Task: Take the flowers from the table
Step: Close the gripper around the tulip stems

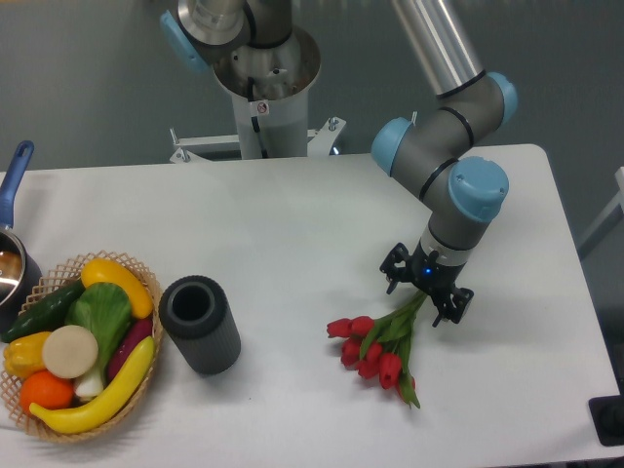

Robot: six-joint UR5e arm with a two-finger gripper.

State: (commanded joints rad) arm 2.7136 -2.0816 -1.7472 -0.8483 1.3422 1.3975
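Note:
The flowers (375, 351), a small bunch of red tulips with green leaves, lie on the white table (292, 224) right of its middle, near the front. Their heads point left and toward the front, and their stems run up to the right. My gripper (426, 289) points down over the stem end. Its jaws stand apart, one on each side of the stems. The ends of the stems are hidden under it, so I cannot tell whether the fingers touch them.
A dark ribbed cylinder (200, 324) stands left of the flowers. A wicker basket (73, 343) of toy fruit and vegetables sits at the front left. A pot with a blue handle (12, 244) is at the left edge. The robot base (263, 97) stands behind the table.

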